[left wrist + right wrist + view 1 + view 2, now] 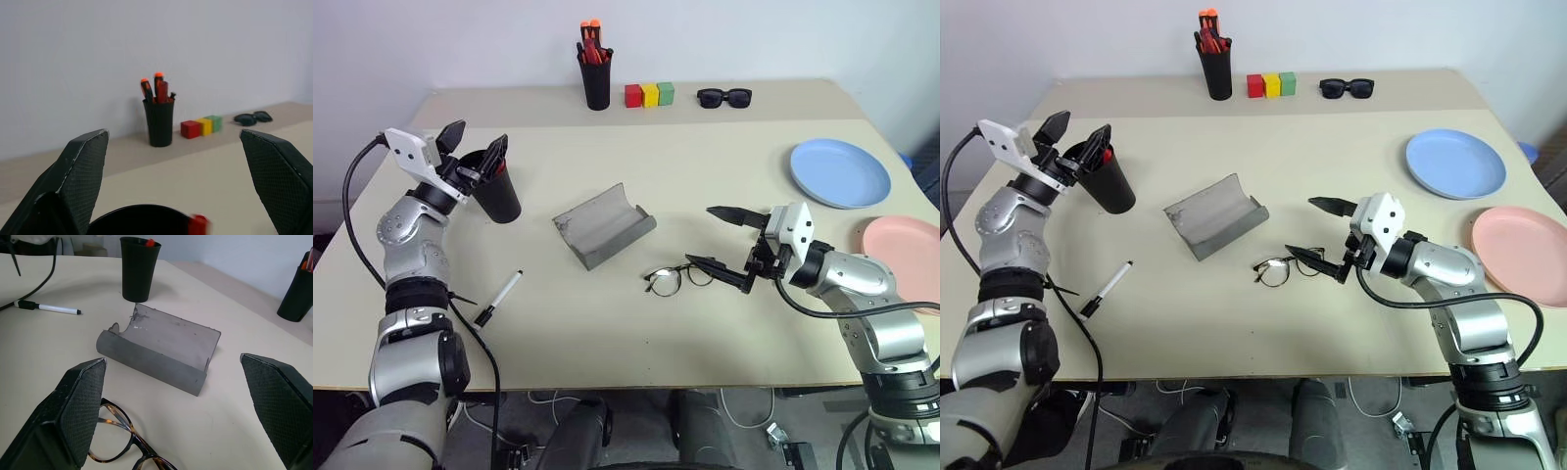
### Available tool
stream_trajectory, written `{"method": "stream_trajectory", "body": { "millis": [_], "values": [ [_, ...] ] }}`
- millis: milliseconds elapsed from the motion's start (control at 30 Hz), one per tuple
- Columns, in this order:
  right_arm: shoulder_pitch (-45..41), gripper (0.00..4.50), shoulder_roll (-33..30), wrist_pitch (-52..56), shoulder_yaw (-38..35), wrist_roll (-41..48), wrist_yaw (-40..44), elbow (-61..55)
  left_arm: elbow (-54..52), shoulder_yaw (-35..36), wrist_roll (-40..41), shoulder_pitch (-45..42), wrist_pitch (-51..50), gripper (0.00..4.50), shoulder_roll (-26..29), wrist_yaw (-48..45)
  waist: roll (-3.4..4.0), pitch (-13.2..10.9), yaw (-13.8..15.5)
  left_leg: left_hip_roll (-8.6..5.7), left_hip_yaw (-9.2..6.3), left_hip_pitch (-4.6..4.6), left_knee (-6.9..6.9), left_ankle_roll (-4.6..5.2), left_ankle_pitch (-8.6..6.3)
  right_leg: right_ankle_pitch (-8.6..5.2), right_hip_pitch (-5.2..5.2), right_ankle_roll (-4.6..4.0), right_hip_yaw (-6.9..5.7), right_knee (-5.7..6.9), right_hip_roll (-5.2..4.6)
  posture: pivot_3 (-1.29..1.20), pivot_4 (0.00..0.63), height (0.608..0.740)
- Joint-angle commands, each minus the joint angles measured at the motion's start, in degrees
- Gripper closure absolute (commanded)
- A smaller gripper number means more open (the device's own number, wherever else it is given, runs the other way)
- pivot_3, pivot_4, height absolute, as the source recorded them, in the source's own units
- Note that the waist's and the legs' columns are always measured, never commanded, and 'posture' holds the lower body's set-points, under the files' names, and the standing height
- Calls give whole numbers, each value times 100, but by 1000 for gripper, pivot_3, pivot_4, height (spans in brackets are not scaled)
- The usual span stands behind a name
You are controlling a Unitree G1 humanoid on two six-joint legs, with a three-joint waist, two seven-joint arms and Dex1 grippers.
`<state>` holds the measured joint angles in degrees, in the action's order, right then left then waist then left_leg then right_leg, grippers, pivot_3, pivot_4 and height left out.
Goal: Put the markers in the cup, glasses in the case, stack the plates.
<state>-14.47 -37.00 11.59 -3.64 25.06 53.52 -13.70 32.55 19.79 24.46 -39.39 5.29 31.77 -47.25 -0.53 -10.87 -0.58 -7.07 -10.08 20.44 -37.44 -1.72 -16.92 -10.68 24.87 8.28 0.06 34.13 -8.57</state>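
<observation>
My left gripper stands open just over the rim of the wide black cup. A red-capped marker leans inside the cup, its cap showing at the rim. The white marker with a black cap lies on the table in front of the cup. The grey case lies open at the table's middle. The tortoiseshell glasses rest in front of it, right by my open right gripper, whose lower finger reaches close to them. The blue plate and the pink plate lie apart at the right.
A narrow black holder of orange-red pens, three coloured blocks and black sunglasses line the back of the table. The pink plate sits close to the table's right edge. A black cable hangs from my left wrist.
</observation>
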Motion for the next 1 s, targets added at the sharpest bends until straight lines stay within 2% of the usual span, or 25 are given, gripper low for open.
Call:
{"method": "stream_trajectory", "body": {
  "millis": [33,233,333,433,500,633,767,1000],
  "values": [
    [-65,0,9,-9,-224,219,23,-114,-1664,100,693,560,-1462,44,382,-14,0,0,-38,1,1,-2,1,1,-1,0,1,0,4,2,0,0,150,740],
    [-51,0,-137,681,-499,1292,451,-424,-4112,28,1088,1955,-3890,44,1269,653,3,-2,-25,4,2,-8,7,22,-13,0,5,-1,15,8,4,0,150,740],
    [36,0,-279,1143,-578,1768,622,-650,-5005,-175,1132,2563,-4752,44,1566,890,4,-1,13,2,4,-9,8,22,-13,-1,3,-1,19,8,4,0,150,740],
    [169,0,-413,1298,-562,1830,706,-788,-5587,-331,1135,3041,-5408,44,1908,950,3,-2,9,3,8,-11,9,22,-13,-1,1,-1,20,7,4,0,150,740],
    [230,0,-435,1285,-535,1747,698,-807,-5809,-350,1155,3162,-5830,44,2047,1093,2,-2,9,4,8,-10,8,22,-13,-1,2,-2,20,7,7,0,150,740],
    [282,0,-390,1277,-514,1699,625,-808,-6120,-491,1459,2954,-7402,44,2148,1622,2,-2,5,5,11,-12,6,22,-13,-1,2,-1,20,11,8,0,150,740],
    [259,0,-372,1228,-462,1594,602,-757,-6160,-884,1153,2937,-7957,44,2403,1906,2,-2,-10,5,13,-13,9,22,-13,0,2,-3,20,9,8,0,150,740],
    [210,0,-281,1157,-410,1452,520,-701,-6201,-1111,1188,2914,-8621,44,2043,2171,2,-2,10,5,17,-9,15,21,-13,0,8,-4,25,3,5,0,150,740]
  ]
}}
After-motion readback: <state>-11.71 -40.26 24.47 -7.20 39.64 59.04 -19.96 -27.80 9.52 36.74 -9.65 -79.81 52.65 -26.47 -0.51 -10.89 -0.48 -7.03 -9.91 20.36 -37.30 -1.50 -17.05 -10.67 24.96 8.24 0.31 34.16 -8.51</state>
